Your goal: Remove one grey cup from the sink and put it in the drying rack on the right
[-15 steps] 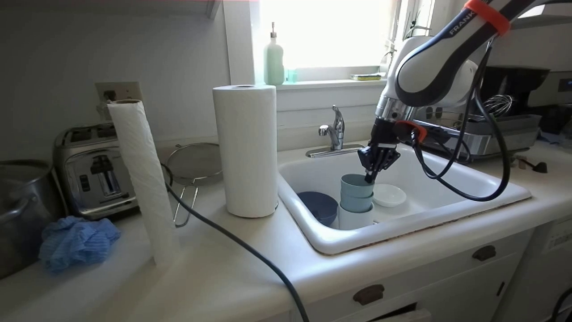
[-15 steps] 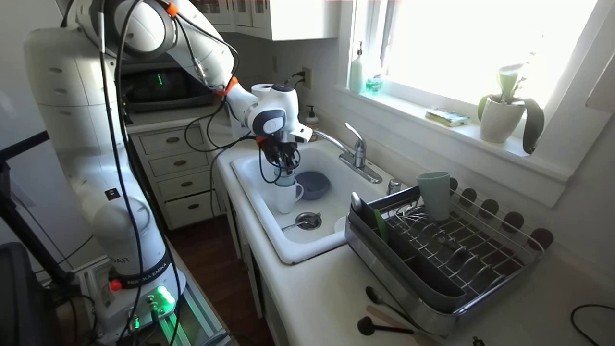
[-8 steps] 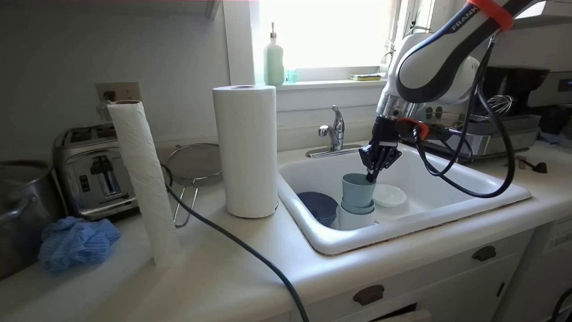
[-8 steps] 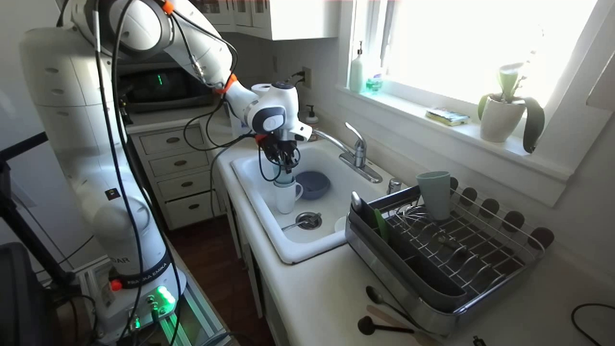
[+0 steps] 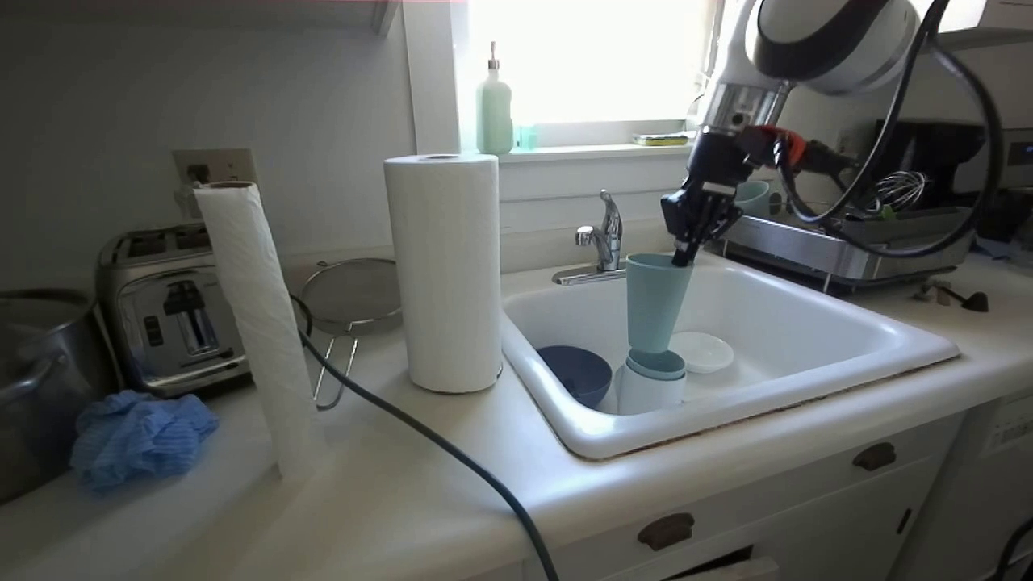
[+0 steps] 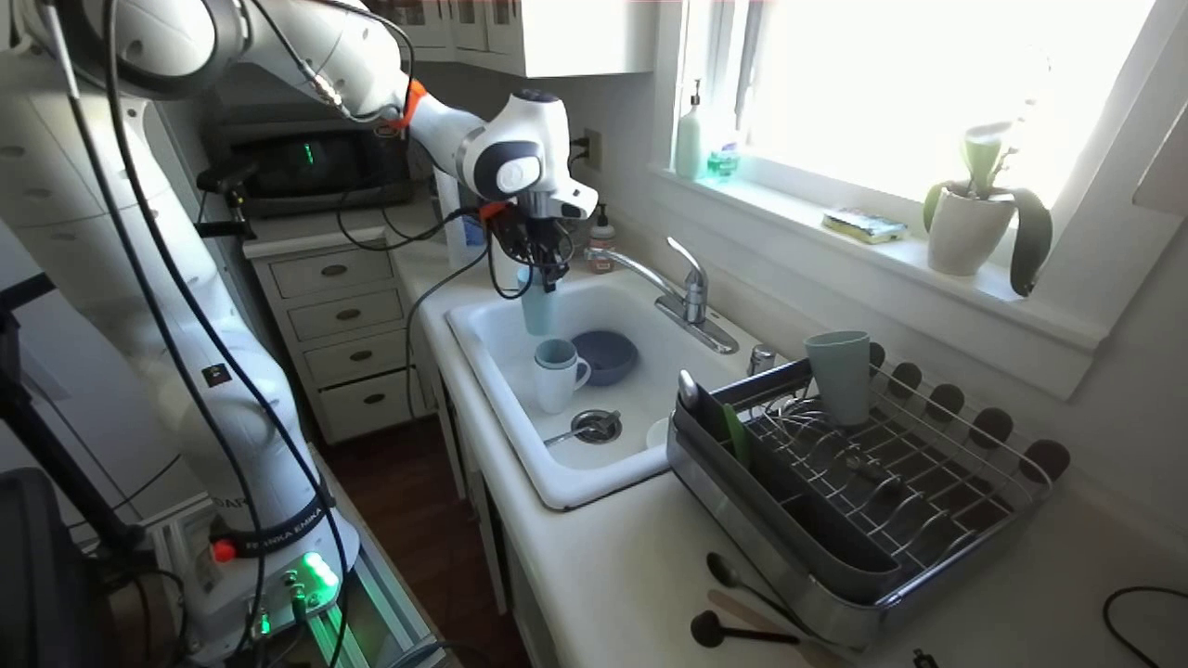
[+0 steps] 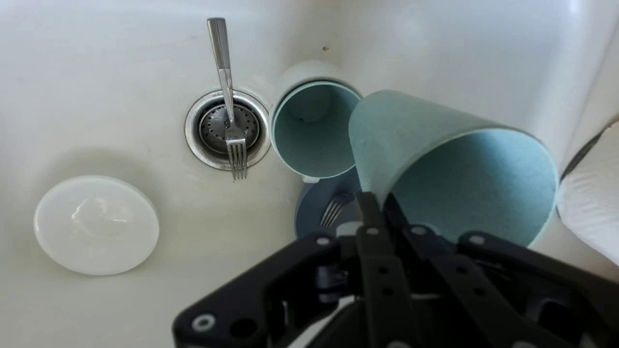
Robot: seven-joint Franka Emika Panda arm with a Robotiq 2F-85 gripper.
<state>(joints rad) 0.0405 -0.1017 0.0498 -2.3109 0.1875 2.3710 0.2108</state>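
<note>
My gripper (image 5: pixel 683 255) is shut on the rim of a grey-teal cup (image 5: pixel 655 303). In the wrist view the fingertips (image 7: pixel 382 205) pinch the near wall of this cup (image 7: pixel 401 123), one finger inside and one outside. The cup hangs slightly tilted, open end up, above the sink (image 5: pixel 775 395). Another grey cup (image 7: pixel 314 130) sits inside a white mug (image 6: pixel 554 390) on the sink floor, below and apart from the held cup. The drying rack (image 6: pixel 742 520) stands on the counter beside the sink. It also shows in an exterior view (image 5: pixel 807 242), partly behind the arm.
A dark blue bowl (image 5: pixel 575 373) and a white dish (image 7: pixel 96 224) lie in the sink. A fork (image 7: pixel 225 77) lies over the drain. The faucet (image 6: pixel 691 301) stands at the back rim. A pale cup (image 6: pixel 840 376) and a whisk (image 6: pixel 796 415) are in the rack. Black spoons (image 6: pixel 710 629) lie before it.
My gripper has risen with the held cup, pulling it up out of the stack. The other cup stays in the white mug. The arm has moved almost straight up.
</note>
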